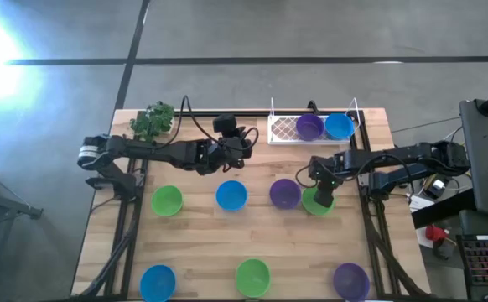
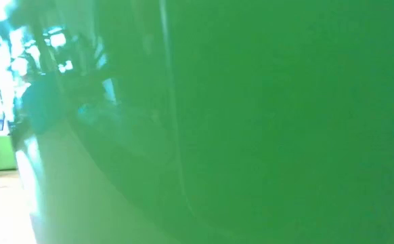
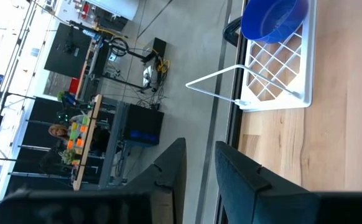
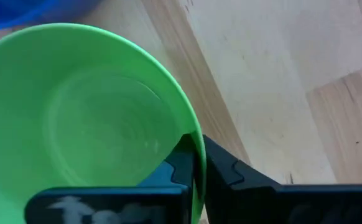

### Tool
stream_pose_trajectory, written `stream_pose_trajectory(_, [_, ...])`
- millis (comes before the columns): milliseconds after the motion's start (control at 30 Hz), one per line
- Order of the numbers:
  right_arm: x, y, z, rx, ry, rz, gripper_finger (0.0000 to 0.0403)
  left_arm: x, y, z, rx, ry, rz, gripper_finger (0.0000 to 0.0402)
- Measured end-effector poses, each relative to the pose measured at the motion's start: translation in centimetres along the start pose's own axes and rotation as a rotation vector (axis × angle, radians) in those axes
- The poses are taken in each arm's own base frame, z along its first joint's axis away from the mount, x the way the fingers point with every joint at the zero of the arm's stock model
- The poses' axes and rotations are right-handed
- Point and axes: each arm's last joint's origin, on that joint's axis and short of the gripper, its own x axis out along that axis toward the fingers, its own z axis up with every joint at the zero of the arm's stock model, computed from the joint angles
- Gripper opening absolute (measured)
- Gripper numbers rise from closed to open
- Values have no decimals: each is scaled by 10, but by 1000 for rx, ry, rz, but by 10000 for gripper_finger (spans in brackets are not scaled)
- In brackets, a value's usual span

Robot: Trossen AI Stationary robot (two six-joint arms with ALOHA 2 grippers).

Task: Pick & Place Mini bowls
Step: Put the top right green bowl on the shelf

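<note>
Fingers of the right gripper [image 4: 196, 163] pinch the green bowl's [image 4: 75, 118] rim beside the middle purple bowl; light, stiff, slippery plastic, best taken by that thin rim; left gripper's [image 3: 199, 171] fingers stand slightly apart, empty.

Nine bowls showing: three blue [image 1: 231, 195], three purple [image 1: 284, 194], three green [image 1: 167, 200], plus one rack [image 1: 284, 129], one plant [image 1: 153, 120].

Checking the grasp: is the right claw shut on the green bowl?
Shut: the right claw pinches the green bowl rim, one finger inside, one outside.
</note>
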Motion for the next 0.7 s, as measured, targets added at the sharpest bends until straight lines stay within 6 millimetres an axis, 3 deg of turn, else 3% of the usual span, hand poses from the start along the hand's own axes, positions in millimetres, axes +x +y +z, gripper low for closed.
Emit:
stream_pose_trajectory(367, [-22, 8, 20, -41, -83, 21, 8, 0, 0, 0, 1, 0, 0, 85])
stream_pose_trajectory(700, [-59, 18, 45, -96, -199, 51, 8, 0, 0, 0, 1, 0, 0, 85])
